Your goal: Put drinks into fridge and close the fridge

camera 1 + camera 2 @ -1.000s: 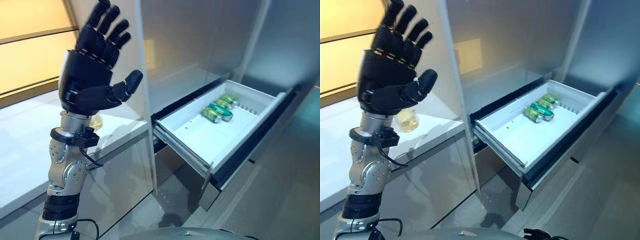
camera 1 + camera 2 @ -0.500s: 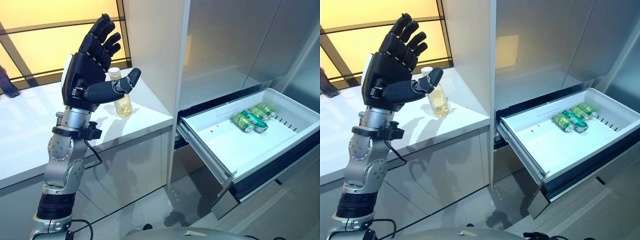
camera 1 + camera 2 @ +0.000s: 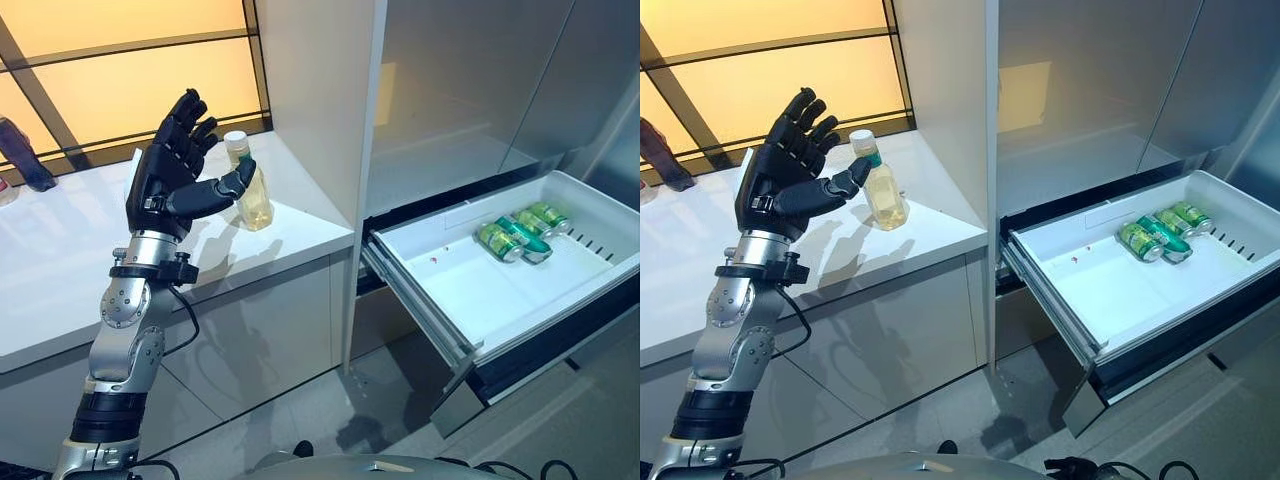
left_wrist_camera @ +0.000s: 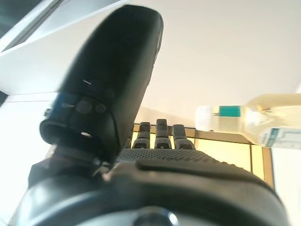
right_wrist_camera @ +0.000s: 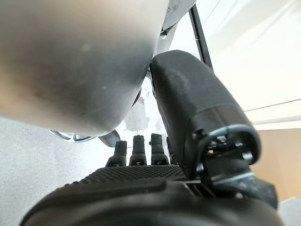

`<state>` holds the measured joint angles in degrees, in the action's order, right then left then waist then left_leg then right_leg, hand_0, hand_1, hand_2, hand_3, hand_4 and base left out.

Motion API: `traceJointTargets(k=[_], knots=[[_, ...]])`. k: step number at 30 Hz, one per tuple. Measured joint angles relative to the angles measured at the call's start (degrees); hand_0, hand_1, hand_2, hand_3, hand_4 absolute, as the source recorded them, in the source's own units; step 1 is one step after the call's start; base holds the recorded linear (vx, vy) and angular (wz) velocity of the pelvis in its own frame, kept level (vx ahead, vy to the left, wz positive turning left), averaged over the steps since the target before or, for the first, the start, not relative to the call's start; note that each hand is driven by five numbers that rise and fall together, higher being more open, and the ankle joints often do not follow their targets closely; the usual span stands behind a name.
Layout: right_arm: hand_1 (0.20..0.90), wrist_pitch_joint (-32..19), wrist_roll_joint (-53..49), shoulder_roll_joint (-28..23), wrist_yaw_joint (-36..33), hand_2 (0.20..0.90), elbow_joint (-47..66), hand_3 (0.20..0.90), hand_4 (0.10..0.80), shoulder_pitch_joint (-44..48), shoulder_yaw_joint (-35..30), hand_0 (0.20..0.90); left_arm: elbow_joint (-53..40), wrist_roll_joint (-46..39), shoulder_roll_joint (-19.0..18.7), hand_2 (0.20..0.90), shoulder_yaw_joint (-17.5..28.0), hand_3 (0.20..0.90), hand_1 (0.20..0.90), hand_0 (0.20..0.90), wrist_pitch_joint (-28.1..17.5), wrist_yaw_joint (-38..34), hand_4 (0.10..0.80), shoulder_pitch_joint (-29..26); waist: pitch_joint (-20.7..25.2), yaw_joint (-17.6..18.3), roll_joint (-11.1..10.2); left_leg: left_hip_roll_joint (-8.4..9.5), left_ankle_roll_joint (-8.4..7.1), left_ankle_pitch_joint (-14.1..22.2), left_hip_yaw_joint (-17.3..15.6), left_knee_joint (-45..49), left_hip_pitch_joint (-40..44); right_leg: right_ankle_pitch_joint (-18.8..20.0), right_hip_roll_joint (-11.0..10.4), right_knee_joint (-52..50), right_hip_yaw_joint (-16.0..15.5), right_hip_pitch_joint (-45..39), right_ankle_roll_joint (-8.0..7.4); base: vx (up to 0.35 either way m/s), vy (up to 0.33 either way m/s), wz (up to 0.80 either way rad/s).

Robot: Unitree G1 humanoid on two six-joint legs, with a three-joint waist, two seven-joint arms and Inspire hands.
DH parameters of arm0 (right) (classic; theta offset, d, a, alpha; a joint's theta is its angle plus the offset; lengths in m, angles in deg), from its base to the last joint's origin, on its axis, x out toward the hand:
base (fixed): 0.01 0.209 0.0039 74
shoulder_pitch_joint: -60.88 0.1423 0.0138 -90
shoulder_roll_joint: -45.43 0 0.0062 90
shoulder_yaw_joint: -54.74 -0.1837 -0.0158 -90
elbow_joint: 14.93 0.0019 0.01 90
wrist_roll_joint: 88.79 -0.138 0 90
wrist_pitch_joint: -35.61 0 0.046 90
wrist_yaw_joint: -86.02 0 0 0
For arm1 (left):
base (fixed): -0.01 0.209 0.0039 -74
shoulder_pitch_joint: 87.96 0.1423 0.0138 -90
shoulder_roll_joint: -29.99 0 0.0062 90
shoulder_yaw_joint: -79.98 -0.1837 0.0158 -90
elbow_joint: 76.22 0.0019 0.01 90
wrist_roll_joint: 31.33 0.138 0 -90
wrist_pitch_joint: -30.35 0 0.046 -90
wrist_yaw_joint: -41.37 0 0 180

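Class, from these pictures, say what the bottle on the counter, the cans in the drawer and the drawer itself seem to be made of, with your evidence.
Bottle: likely clear plastic; pale yellow liquid shows through, white cap.
Cans: probably metal; glossy green sides with silvery ends.
Drawer: looks like smooth white plastic, matte with a faint sheen; its front panel seems brushed grey metal.

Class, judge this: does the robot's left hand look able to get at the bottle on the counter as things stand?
Probably yes. The left hand is open beside the bottle, which stands upright on the white counter with nothing between them.
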<state>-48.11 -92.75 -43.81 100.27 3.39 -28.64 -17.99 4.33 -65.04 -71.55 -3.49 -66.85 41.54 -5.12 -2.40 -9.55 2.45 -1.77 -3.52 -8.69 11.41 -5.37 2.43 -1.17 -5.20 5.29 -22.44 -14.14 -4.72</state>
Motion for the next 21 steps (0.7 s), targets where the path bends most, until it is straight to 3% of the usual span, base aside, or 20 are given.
traceJointTargets(k=[7,21], knots=[[0.900,0.0,1.3,0.1,0.2,0.900,0.2,0.900,0.800,0.2,-0.6,0.900,6.3,-0.2,0.1,0.900,0.0,0.900,0.900,0.900,1.2,-0.5,0.800,0.0,0.1,1.9,0.0,-0.22,0.17,0.3,-1.6,0.0,0.8,0.0,0.0,0.0,1.7,0.2,0.00,0.043,0.039,-0.11],[0.900,-0.1,3.4,0.1,1.0,0.900,1.7,0.900,0.800,0.1,-0.8,0.900,9.3,2.7,0.1,0.900,0.0,0.900,0.900,0.900,0.9,-2.8,0.800,0.1,0.7,4.1,0.0,-0.62,-0.06,1.1,-4.2,0.0,2.1,0.2,-0.1,0.0,4.5,0.2,0.21,0.035,0.036,-0.10]])
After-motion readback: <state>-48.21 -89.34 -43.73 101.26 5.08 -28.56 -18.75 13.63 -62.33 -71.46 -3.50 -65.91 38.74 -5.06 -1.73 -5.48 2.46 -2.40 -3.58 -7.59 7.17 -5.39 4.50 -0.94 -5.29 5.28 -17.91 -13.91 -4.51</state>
